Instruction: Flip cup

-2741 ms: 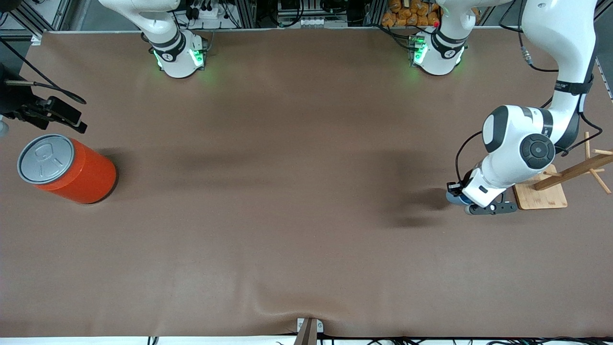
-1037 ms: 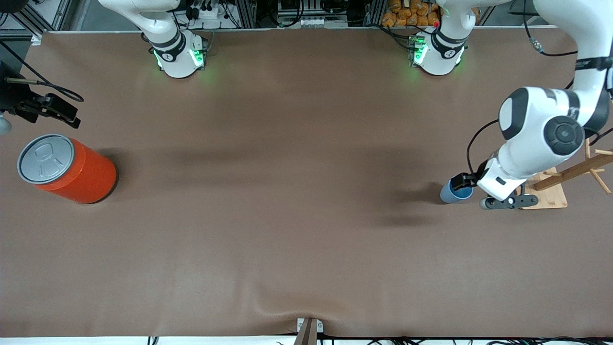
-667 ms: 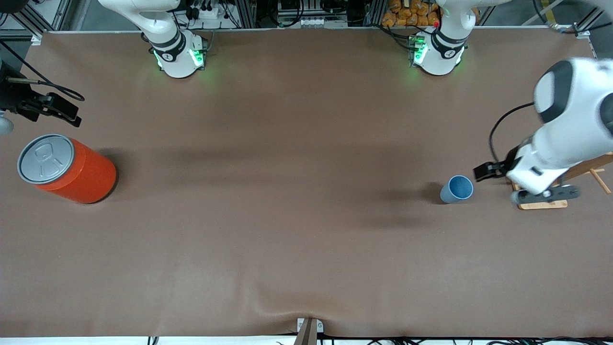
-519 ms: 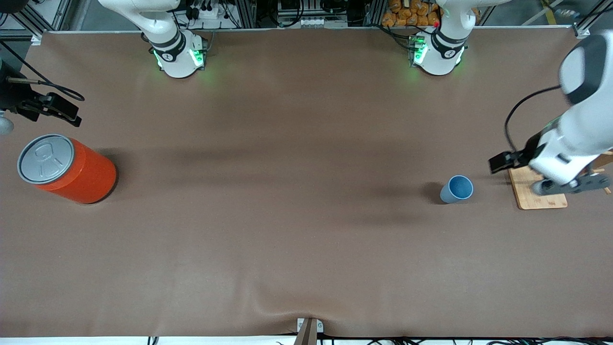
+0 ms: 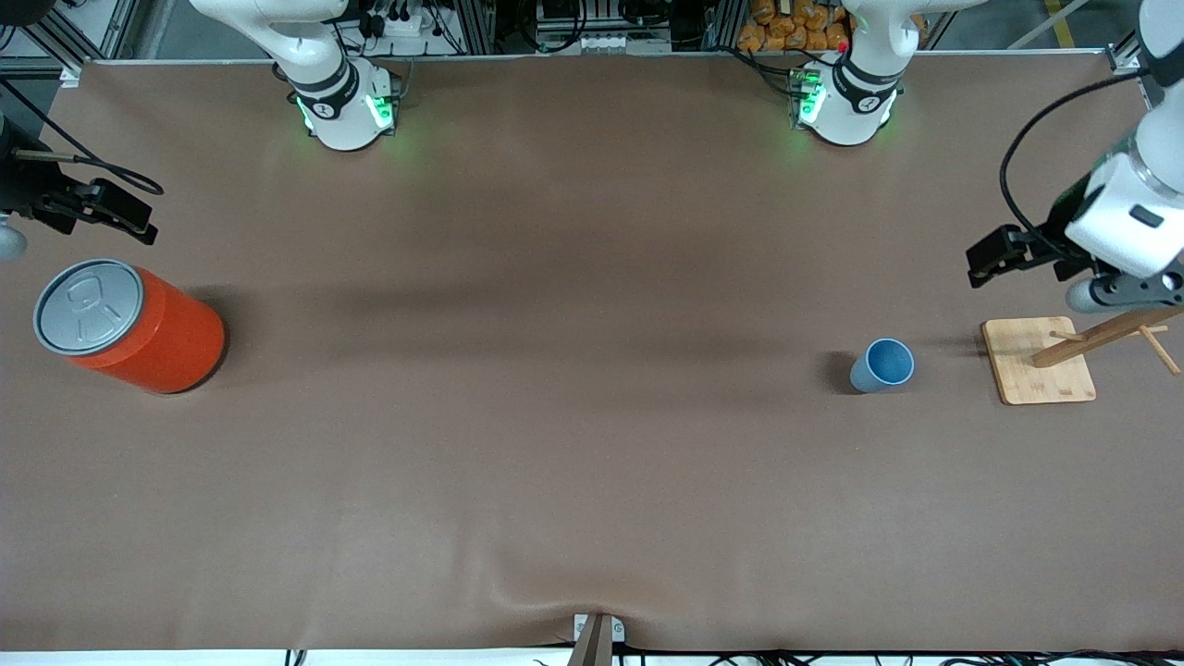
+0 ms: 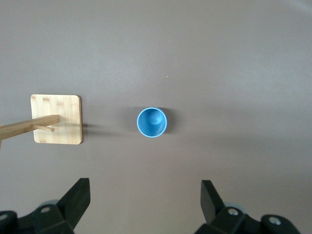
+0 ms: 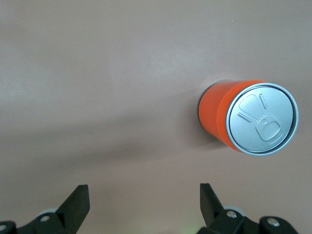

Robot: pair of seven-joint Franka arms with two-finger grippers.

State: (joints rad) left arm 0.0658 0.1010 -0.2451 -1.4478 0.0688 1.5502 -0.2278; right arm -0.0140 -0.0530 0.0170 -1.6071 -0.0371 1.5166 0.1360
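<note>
The cup (image 5: 881, 364) is a small light-blue tumbler that stands upright on the brown table, mouth up, its darker blue inside showing. Nothing touches it. It also shows in the left wrist view (image 6: 151, 122). My left gripper (image 6: 145, 197) is open and empty, high over the table; in the front view it (image 5: 1123, 290) hangs beside the wooden stand at the left arm's end. My right gripper (image 7: 145, 197) is open and empty, and waits in the air beside the orange can.
A large orange can (image 5: 139, 328) with a grey pull-tab lid stands at the right arm's end; it also shows in the right wrist view (image 7: 246, 117). A wooden peg stand on a square base (image 5: 1038, 362) stands beside the cup, toward the left arm's end.
My left gripper has let go of the cup, risen and drawn away toward the left arm's end. The cup is left upright, mouth up. The right arm barely moved.
</note>
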